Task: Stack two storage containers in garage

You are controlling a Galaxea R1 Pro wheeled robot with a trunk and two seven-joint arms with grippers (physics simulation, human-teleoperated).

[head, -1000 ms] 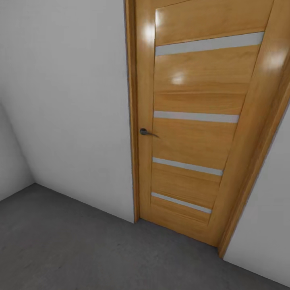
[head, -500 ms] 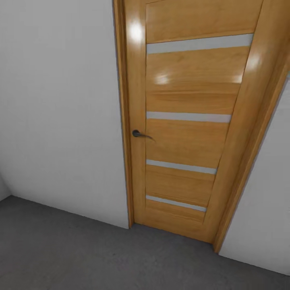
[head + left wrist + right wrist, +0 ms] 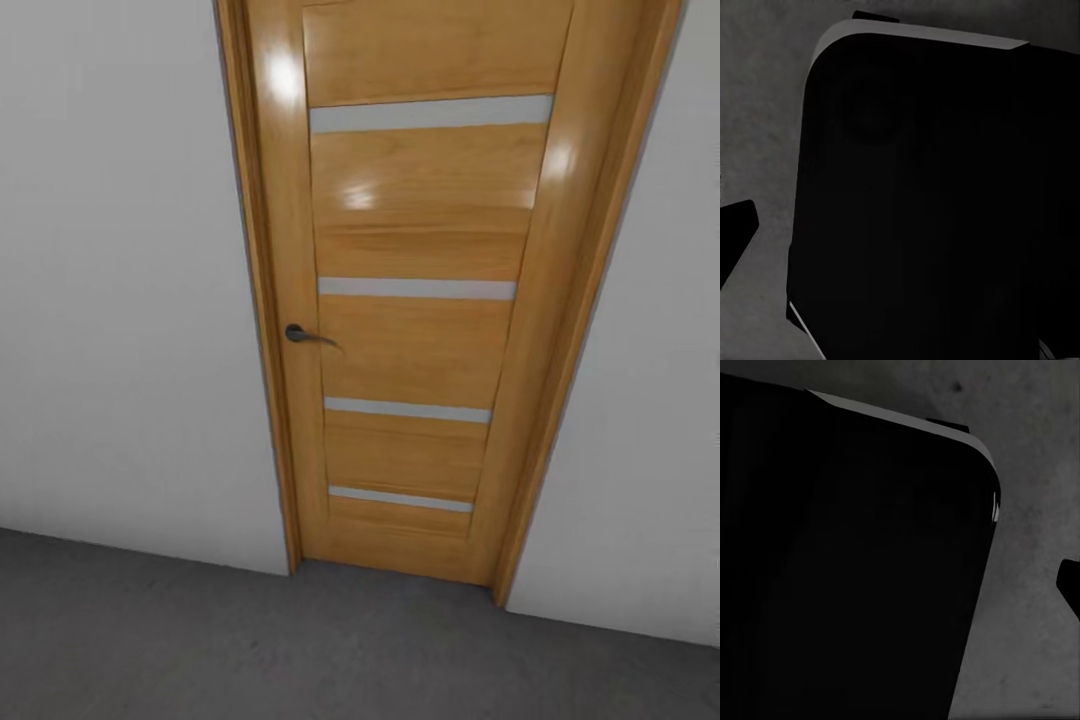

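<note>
I am in the garage, facing its light-wood door (image 3: 415,340) with four frosted strips and a dark lever handle (image 3: 300,335). The door is closed. Rough grey concrete floor (image 3: 200,640) runs along the base of the wall. The two storage containers are out of view. In the left wrist view a dark rounded body of the robot (image 3: 930,202) hangs over the concrete (image 3: 765,112), with a black tip (image 3: 735,232) at the picture's edge. The right wrist view has the same dark body (image 3: 847,562) and a black tip (image 3: 1071,585) over the floor (image 3: 1035,472).
Plain white wall (image 3: 110,300) stands left of the door frame and more white wall (image 3: 650,400) right of it. The concrete floor stretches across the whole width in front of me.
The whole head picture has shifted: the door now sits further left and squarer to me, and the left wall corner has left the picture. This is camera motion.
</note>
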